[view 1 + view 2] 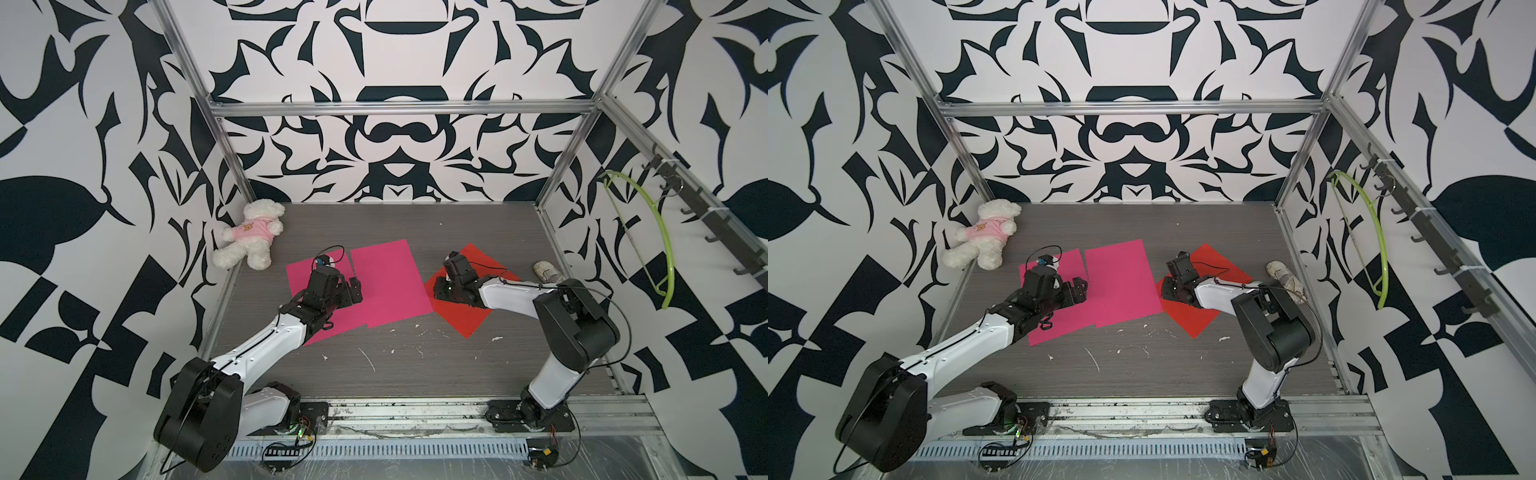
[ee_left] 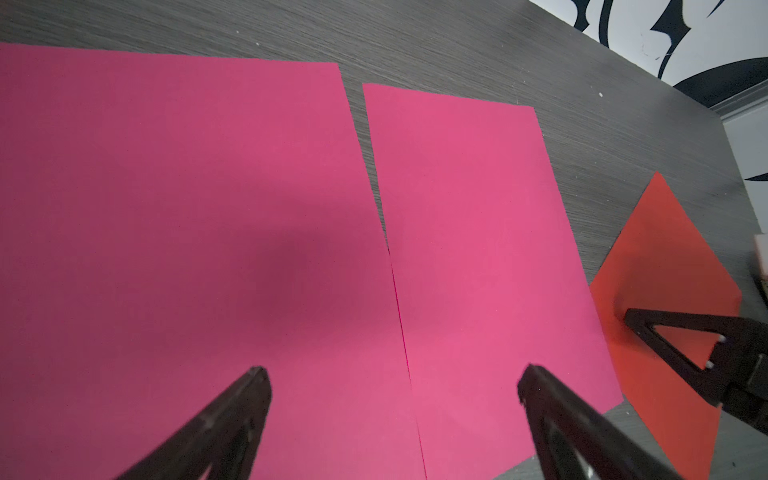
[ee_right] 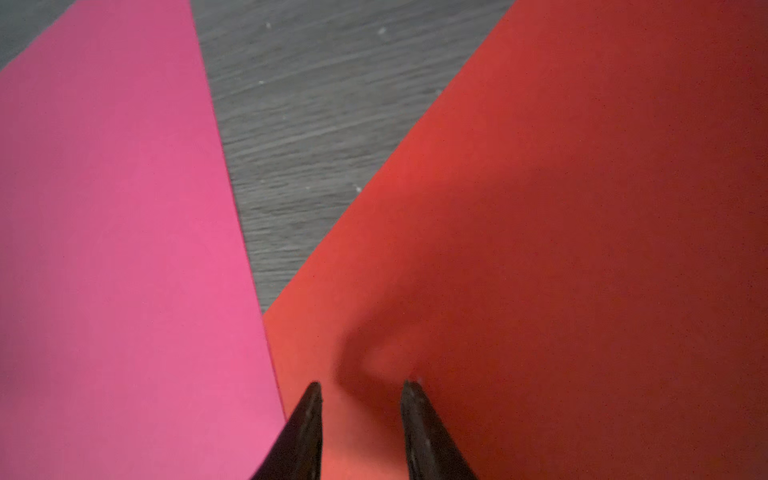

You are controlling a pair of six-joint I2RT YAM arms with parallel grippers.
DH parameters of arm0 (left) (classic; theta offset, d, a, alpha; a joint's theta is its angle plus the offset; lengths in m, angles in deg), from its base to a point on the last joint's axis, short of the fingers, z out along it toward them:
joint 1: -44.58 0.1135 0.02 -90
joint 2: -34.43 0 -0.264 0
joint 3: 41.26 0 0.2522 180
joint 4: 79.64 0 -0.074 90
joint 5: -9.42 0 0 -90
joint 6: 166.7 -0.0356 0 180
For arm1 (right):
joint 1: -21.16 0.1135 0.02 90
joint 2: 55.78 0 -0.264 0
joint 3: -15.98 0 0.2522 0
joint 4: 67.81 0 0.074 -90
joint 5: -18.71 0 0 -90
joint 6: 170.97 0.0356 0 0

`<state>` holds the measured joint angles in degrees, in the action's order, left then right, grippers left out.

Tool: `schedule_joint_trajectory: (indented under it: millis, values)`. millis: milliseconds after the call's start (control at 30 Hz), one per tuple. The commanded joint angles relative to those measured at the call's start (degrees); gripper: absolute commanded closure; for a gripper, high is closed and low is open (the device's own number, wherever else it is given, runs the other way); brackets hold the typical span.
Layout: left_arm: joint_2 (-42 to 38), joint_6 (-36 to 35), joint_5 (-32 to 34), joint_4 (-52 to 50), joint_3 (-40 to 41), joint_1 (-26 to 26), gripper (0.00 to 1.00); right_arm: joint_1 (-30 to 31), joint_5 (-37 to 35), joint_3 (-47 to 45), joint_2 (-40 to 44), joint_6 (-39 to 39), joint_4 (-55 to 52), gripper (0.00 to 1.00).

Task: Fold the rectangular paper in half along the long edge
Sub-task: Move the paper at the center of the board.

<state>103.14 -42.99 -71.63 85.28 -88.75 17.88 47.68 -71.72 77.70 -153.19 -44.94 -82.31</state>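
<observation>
Left hand (image 1: 352,287), taken first in the top views, is seen spread wide and low over the seam where the left pink sheet (image 1: 296,276) meets the right pink sheet (image 1: 386,286). The right hand (image 1: 438,291) is set at the left corner of the red sheet (image 1: 471,322), with its arm laid across that sheet. The red sheet, judged the paper to be folded, lies flat on the worktop (image 1: 415,365) as a diamond, its long edges running slantwise from far right to near left. Most of it is therefore spread from the right hand back toward that arm's base. The right arm is plainly the nearer, the left hand being parted from it by the right pink sheet. Jaw width on the right cannot be read from above. In the left wrist view the left hand (image 2: 395,374) is shown empty, one tip over each pink sheet, and one of the right hand's fingers (image 2: 642,323) is seen low on the red sheet (image 2: 665,249). In the right wrist view the right hand (image 3: 361,386) is shown narrowly parted, with only flat red sheet between the tips and nothing pinched. The right pink sheet (image 3: 124,249) appears to cover the red corner just beside the tips, an overlap not made out from above. A lift of that corner is judged likely to drag on it.
</observation>
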Motion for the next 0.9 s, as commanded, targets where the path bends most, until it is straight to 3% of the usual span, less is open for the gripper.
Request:
schedule_joint_trajectory:
  millis: [0,267,400,567,633,733,867]
  values:
    - [0.0,0.3,1.1,-0.2,-1.5,-0.3,0.01,-3.0,-1.3,-3.0,2.8,0.0,-4.3,0.66]
    - [0.5,1.9,2.4,-1.3,-1.5,-0.3,0.01,-11.4,0.0,-6.1,9.1,-4.0,-6.9,0.65]
    - [2.5,7.3,5.6,-3.9,-2.0,-0.3,0.01,-10.1,1.3,-5.0,12.2,-6.4,-6.4,0.59]
    - [8.7,13.6,7.0,-7.9,-3.8,0.1,0.02,-3.8,0.9,-0.6,11.3,-7.9,-6.0,0.54]
    - [10.3,15.0,7.2,-8.4,-4.0,0.4,0.08,-0.8,0.6,1.6,10.0,-8.4,-5.9,0.53]
    - [12.2,15.9,7.1,-8.8,-3.8,1.7,0.25,3.4,0.4,4.8,7.8,-9.0,-5.4,0.52]
    - [14.8,16.3,4.4,-9.2,-3.0,6.1,0.39,7.2,0.7,8.7,4.4,-8.7,-5.2,0.52]
